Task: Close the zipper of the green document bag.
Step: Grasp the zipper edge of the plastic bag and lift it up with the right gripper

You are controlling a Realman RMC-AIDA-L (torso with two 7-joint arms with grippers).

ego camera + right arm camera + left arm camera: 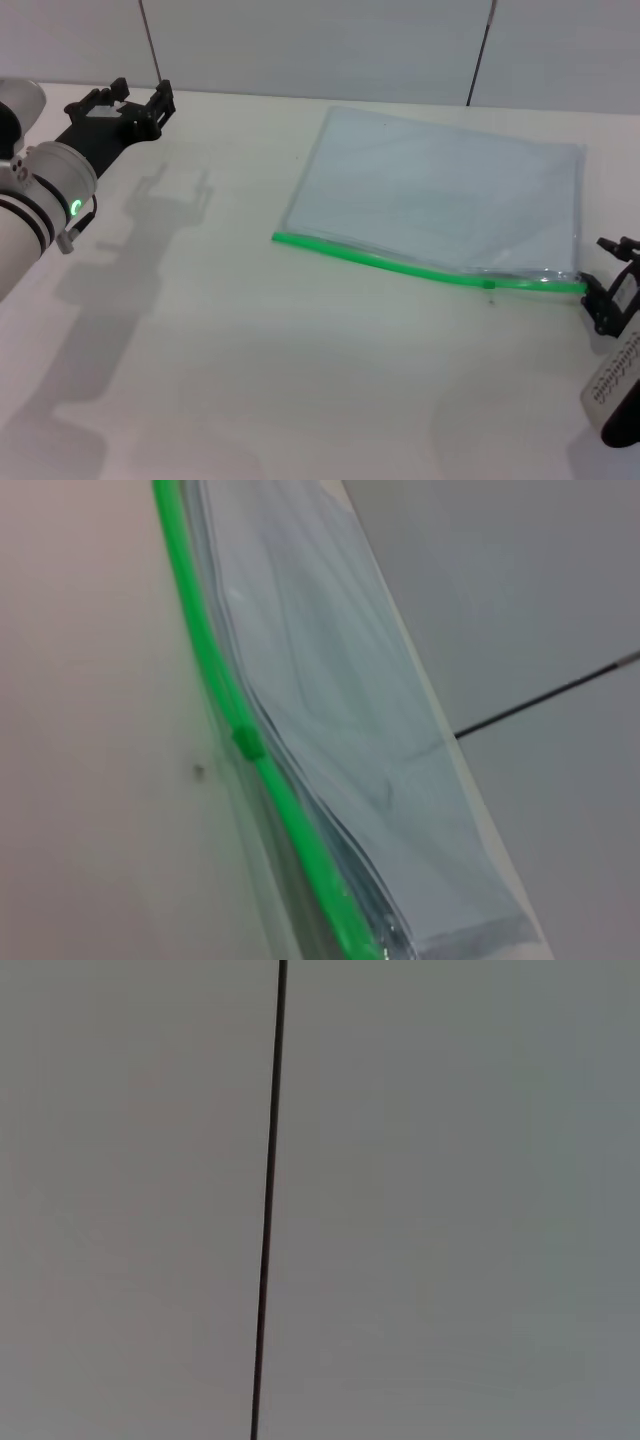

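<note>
Zipper (pixel 400 266): a bright green strip is seen along the near long edge of the green document bag (pixel 450 200), running from the near-left corner to the right end.
Slider (pixel 490 283): a small green tab is seen on the strip, right of its middle; right of it the two layers of the mouth are seen slightly parted.
Green document bag: laid flat on the white table (pixel 250 380), right of centre and turned at a slant; nothing readable is made out inside through the translucent plastic.
Head view only: both arms and the whole outline of the pouch are shown.
Right wrist view only: the strip (pixel 250 750) and the slider (pixel 247 742) are shown close, with the stacked plastic layers of the pouch (pixel 330 720) beside them.
Left wrist view: only a grey wall panel (pixel 450 1200) with a thin dark seam (pixel 270 1200) is shown.
Right tool (pixel 605 295): held at the right edge of the table, just beside the right end of the strip; it is part open.
Left tool (pixel 125 100): held at the far left, well apart from the pouch, fingers spread and nothing grasped.
Surroundings: grey wall panels (pixel 300 45) are seen behind the table.
</note>
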